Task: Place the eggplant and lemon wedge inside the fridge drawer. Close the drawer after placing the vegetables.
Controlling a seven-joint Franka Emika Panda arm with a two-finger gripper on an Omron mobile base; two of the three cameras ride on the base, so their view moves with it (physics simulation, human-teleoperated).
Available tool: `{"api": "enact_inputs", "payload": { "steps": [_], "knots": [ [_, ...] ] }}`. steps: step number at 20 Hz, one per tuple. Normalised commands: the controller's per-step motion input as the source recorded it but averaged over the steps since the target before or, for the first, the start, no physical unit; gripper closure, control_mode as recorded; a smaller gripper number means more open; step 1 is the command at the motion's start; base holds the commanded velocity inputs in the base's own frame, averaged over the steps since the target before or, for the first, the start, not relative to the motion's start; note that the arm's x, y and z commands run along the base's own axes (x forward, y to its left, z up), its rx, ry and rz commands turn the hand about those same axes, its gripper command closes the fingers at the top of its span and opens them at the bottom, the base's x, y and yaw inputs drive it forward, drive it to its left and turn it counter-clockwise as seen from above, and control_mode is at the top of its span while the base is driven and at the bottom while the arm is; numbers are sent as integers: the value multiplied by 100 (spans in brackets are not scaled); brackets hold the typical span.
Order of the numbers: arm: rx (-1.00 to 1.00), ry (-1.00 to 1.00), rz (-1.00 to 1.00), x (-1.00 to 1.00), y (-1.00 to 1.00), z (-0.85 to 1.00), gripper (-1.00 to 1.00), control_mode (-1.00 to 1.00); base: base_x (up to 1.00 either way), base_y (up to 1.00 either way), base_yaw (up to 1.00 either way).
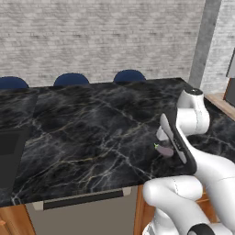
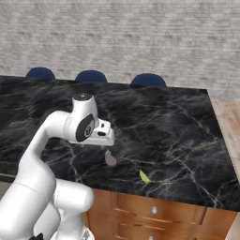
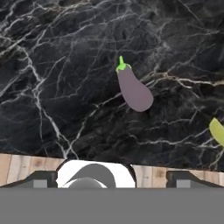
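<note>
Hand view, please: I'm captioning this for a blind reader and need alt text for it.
A small purple eggplant with a green stem lies on a black marble counter, directly ahead of the open gripper, untouched. A lemon wedge sits at the right edge, apart from the eggplant, and a strip of wood floor shows past the counter's near edge.

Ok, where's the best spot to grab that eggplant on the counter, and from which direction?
Probably from straight above, across the plump middle of the eggplant. It lies flat on the marble counter with free space along both long sides, and its stem end tapers too thin to hold.
</note>
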Motion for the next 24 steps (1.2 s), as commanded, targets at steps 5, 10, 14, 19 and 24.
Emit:
{"api": "enact_inputs", "payload": {
  "steps": [5,10,14,19,24],
  "knots": [
    [0,1,8,20,0,-35,-100,-100,0,0,0],
    [0,3,11,56,-1,-12,-100,-100,0,0,0],
    [0,1,13,35,-4,-2,-100,-100,0,0,0],
    [0,0,6,13,0,-8,-100,-100,0,0,0],
    [0,1,1,2,-2,-30,-100,-100,0,0,0]
  ]
}}
